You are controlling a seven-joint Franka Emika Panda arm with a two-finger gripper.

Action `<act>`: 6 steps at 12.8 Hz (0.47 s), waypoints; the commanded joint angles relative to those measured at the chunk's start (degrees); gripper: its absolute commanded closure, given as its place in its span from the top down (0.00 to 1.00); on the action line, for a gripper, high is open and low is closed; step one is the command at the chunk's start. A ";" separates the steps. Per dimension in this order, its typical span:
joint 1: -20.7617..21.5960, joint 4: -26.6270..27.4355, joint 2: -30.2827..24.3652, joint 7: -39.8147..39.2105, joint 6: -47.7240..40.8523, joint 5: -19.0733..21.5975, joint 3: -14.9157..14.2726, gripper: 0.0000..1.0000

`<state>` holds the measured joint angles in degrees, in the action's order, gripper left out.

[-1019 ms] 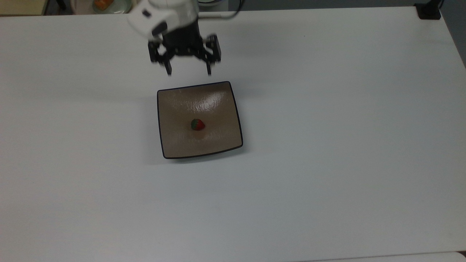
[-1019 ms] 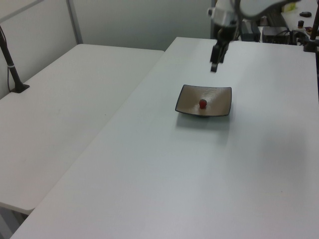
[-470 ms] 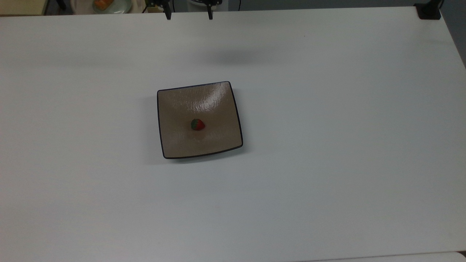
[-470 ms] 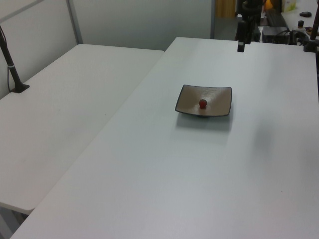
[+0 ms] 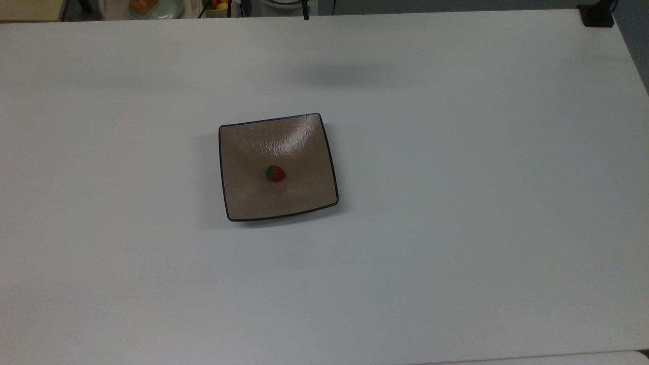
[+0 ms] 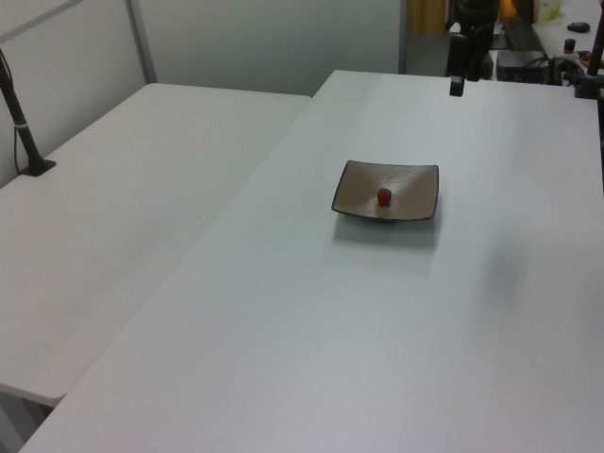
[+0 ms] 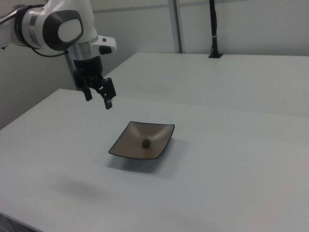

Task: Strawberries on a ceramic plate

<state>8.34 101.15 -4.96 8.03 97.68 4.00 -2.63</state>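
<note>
A small red strawberry (image 5: 275,173) with a green cap lies near the middle of the square tan-brown ceramic plate (image 5: 253,147) on the white table. The left view shows the same strawberry (image 6: 384,196) on the plate (image 6: 411,179), and so does the right view, with the strawberry (image 7: 146,143) resting in the plate (image 7: 130,145). My gripper (image 7: 99,99) hangs open and empty, high above the table, beyond the plate's far corner at the right view's left. In the left view the gripper (image 6: 457,83) is up near the table's far edge.
A round pale dish (image 5: 152,6) with orange food sits past the table's edge at the top view's upper left. A black clamp (image 5: 597,15) grips the upper right corner. A second white table (image 6: 123,189) adjoins at the left view's left, with a black post (image 6: 24,132).
The gripper has lifted and drawn back from just beyond the plate to the table's far edge, then shifted slightly toward the top view's right. Strawberry and plate have not moved.
</note>
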 commanded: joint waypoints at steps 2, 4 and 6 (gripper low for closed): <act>-2.54 0.10 0.82 -3.97 4.62 0.57 2.90 1.00; -2.71 0.36 1.88 -9.32 6.28 -0.39 2.37 1.00; -3.50 0.45 2.41 -13.46 9.35 -0.31 0.62 1.00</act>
<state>5.99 101.29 -3.42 0.72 103.16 3.84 -0.51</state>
